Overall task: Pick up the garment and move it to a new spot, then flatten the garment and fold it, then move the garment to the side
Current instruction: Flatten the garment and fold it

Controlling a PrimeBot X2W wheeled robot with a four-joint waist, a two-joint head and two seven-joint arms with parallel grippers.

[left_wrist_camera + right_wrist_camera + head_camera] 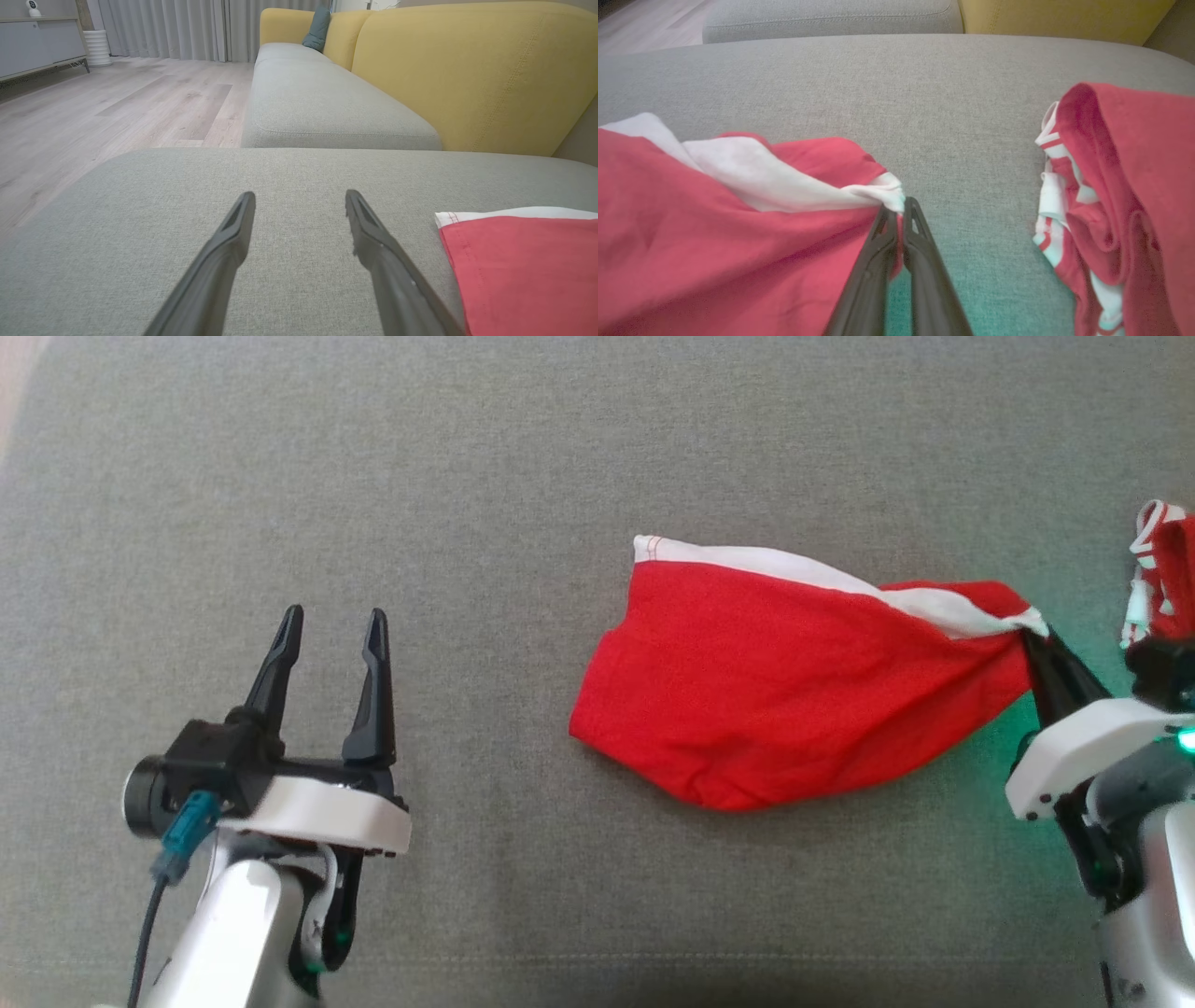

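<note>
Your left tool (335, 613) sits low on the left over the grey cushion (560, 429), its two fingers (372, 700) wide apart and holding nothing, with the red garment (794, 691) well off to its right. That garment lies on the cushion, stretched long from left to right, white band (747, 558) along the top. Your right tool (1039, 637) is pinched tight on its right tip, so the right arm looks like the one to lift it; another red and white cloth (1162, 569) lies just past it.
</note>
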